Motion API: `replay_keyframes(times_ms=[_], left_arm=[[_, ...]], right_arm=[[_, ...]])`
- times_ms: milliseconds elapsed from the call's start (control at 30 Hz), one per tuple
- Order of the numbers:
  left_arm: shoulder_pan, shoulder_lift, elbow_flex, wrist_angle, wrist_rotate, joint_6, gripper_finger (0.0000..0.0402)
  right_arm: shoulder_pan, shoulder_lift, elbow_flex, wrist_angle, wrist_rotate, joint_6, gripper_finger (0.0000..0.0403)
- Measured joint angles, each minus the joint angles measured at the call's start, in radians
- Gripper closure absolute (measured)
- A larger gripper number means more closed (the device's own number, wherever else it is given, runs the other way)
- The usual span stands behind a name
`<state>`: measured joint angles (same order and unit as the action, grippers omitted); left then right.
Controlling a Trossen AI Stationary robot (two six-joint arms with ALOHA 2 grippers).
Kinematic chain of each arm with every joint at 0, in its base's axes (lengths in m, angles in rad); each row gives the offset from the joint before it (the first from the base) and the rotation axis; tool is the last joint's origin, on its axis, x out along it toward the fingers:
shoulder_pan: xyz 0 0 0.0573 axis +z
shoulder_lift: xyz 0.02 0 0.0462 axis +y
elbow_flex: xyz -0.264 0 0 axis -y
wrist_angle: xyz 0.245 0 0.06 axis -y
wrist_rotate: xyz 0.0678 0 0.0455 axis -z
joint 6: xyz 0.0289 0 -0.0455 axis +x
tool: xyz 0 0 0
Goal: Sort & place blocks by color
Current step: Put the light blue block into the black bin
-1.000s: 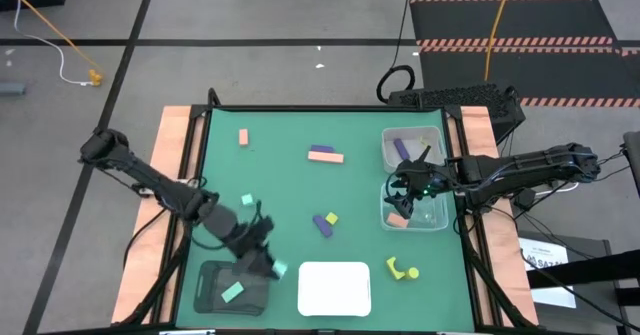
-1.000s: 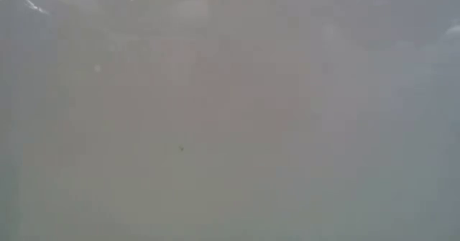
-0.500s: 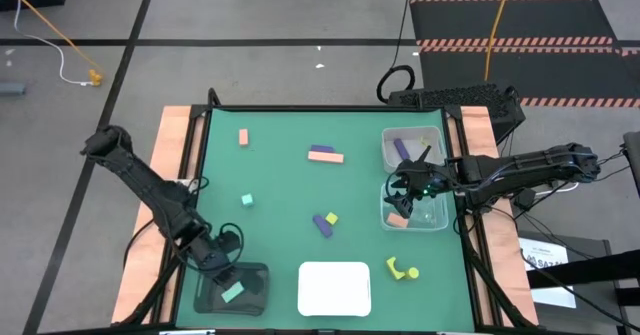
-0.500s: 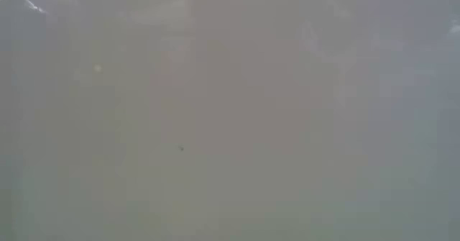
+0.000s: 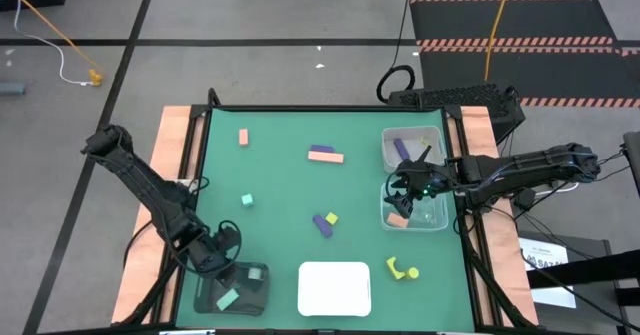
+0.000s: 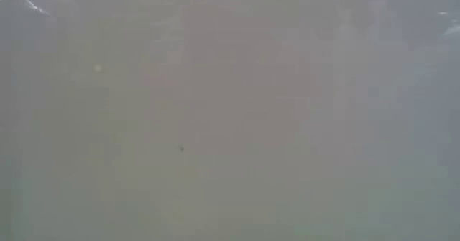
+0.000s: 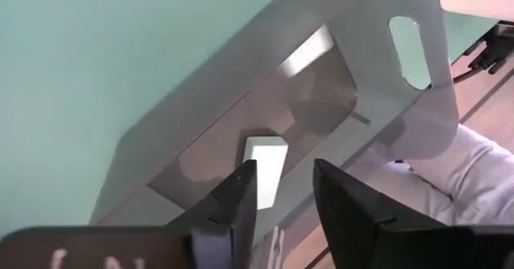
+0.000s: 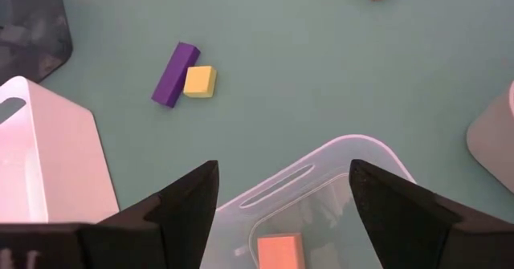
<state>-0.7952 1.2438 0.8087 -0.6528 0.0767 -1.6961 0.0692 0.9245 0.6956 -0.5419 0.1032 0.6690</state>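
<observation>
My left gripper (image 7: 281, 195) hangs over the black tray (image 5: 208, 297), fingers slightly parted, gripping nothing; two green blocks (image 5: 227, 299) lie inside, greens belonging there. My right gripper (image 8: 283, 197) waits spread wide above the clear tray (image 8: 353, 152) holding an orange block (image 8: 281, 251).

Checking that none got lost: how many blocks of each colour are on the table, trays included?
Mint green blocks: 3
Salmon-orange blocks: 3
Purple blocks: 3
Yellow blocks: 3
Total: 12
</observation>
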Motion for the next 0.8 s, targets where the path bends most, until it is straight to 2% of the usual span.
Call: replay_keyframes(times_ms=[167,300,533,800], left_arm=[[0.000,0.000,0.000,0.062,-0.009,0.023,0.0307],[0.007,0.000,-0.001,0.223,-0.069,0.085,0.0309],[0.077,0.000,-0.001,0.479,-0.211,0.345,0.0309],[0.260,0.000,-0.001,0.471,-0.247,0.708,0.0309]], right_arm=[[0.000,0.000,0.000,0.000,0.000,0.000,0.0131],[0.000,0.000,0.000,0.000,0.000,0.000,0.0131],[0.000,0.000,0.000,0.000,0.000,0.000,0.0131],[0.000,0.000,0.000,0.000,0.000,0.000,0.0131]])
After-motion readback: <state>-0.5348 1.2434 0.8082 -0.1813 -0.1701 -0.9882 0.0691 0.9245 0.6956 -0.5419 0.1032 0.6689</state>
